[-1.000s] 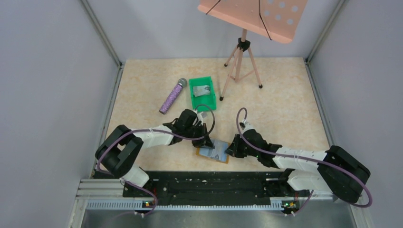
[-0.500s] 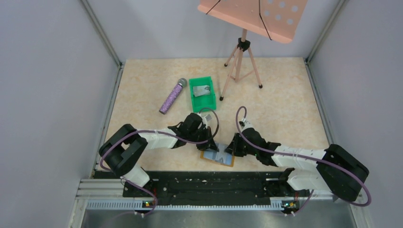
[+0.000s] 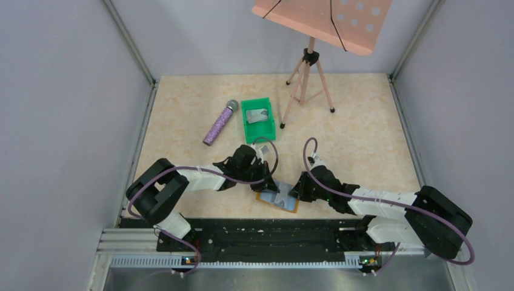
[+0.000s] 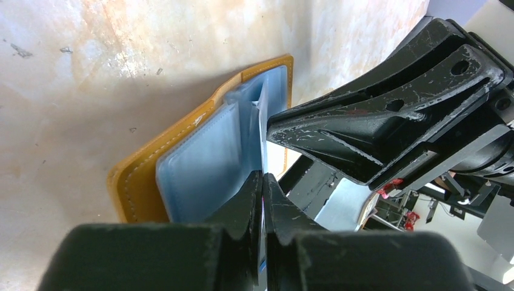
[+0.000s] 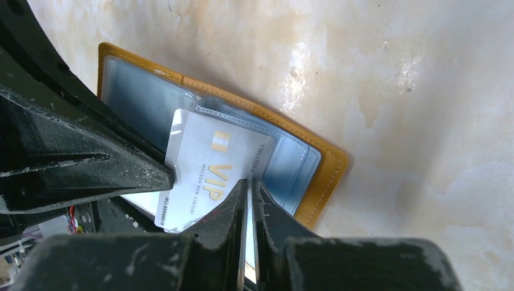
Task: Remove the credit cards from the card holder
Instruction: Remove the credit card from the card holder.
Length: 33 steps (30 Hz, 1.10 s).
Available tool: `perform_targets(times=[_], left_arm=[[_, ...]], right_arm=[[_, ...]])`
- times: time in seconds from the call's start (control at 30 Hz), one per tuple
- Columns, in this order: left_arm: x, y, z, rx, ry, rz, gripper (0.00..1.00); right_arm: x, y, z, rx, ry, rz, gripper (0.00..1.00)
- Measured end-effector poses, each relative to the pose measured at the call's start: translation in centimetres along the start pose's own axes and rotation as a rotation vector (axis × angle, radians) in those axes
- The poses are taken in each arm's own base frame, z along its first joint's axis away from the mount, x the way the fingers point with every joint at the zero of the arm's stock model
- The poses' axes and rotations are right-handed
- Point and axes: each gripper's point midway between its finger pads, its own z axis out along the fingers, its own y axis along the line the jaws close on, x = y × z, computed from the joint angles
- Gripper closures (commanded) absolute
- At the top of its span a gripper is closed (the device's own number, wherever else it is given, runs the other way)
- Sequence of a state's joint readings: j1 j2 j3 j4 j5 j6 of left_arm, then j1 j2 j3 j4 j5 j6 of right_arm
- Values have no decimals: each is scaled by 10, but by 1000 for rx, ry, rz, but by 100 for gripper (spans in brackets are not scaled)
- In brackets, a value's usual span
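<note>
Shifted rightward since the earlier frame, the left gripper [image 3: 270, 183] pinches a credit card [image 5: 203, 173] by its edge. The card holder [image 3: 283, 204] lies open at the tabletop's [image 3: 363, 121] near edge, card half out of its pocket. The right gripper [image 5: 247, 182] clamps the same card.

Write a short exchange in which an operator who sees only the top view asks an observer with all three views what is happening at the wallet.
Operator: I can barely make out the wallet. Is anything out of it?
Observer: Yes. A silver card marked VIP sticks partway out of a pale blue pocket.
Operator: Who has hold of it?
Observer: Both, it seems. The right gripper pinches one edge, and the left gripper is shut on a thin sheet at the opposite edge.
</note>
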<state>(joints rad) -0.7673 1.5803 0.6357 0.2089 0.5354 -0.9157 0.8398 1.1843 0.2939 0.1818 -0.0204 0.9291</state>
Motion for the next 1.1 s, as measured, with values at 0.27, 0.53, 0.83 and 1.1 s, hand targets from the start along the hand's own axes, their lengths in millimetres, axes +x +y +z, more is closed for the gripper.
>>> perform_targets(times=[0.27,0.53,0.83,1.1], left_arm=[[-2,-1,-2,18,-2,-10,100],[-5,8,-5,-11,-13,-22,100],[-9,16,-19,-83,-54,-10,100],[-20,18,-30,-115,-110,-13,100]], right_arm=[[-1,-2,-2,-3,-17,9,93],[-2,-5,-2,6,-27,10,93],[-2,-6,-2,12,-30,6,93],[-6,-8,-6,33,-34,-42,91]])
